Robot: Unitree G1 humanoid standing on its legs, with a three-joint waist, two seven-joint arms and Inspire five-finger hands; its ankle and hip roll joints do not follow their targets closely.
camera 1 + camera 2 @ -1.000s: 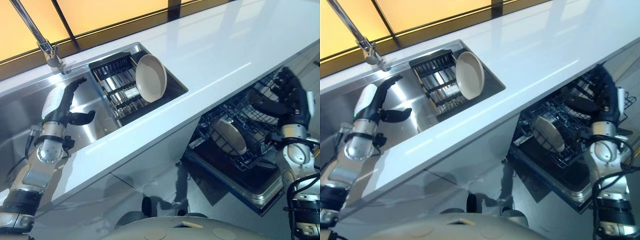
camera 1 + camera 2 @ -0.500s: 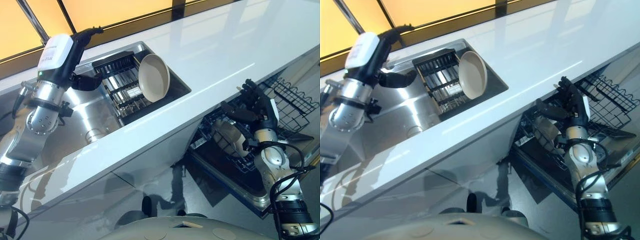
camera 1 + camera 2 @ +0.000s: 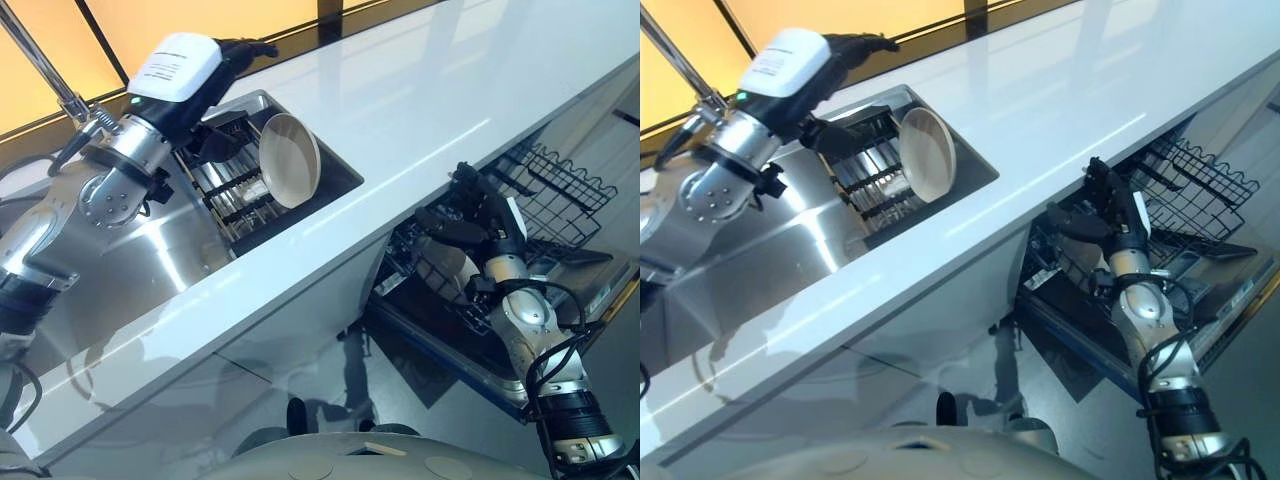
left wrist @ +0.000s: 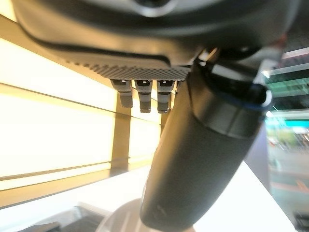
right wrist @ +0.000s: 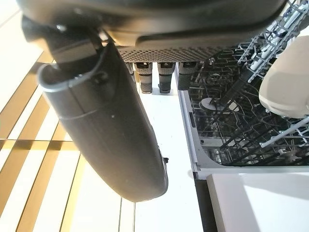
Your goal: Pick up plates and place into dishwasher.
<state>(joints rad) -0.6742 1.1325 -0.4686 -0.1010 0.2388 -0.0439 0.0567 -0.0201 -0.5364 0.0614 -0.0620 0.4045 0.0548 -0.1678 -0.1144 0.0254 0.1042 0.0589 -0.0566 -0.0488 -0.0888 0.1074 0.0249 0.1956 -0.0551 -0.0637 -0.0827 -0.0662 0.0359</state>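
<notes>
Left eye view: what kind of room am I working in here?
Most likely a kitchen: a steel sink with a faucet set in a white countertop, a plate standing in a rack, and an open dishwasher below.

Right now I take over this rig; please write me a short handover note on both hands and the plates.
Left hand: open, empty, raised over the sink's dark wire dish rack.
Right hand: open, empty, by the pulled-out dishwasher rack.
Done: one round beige plate stands in the dishwasher rack.
Left: the second beige plate stands on edge in the sink rack; pick it up and load it.
</notes>
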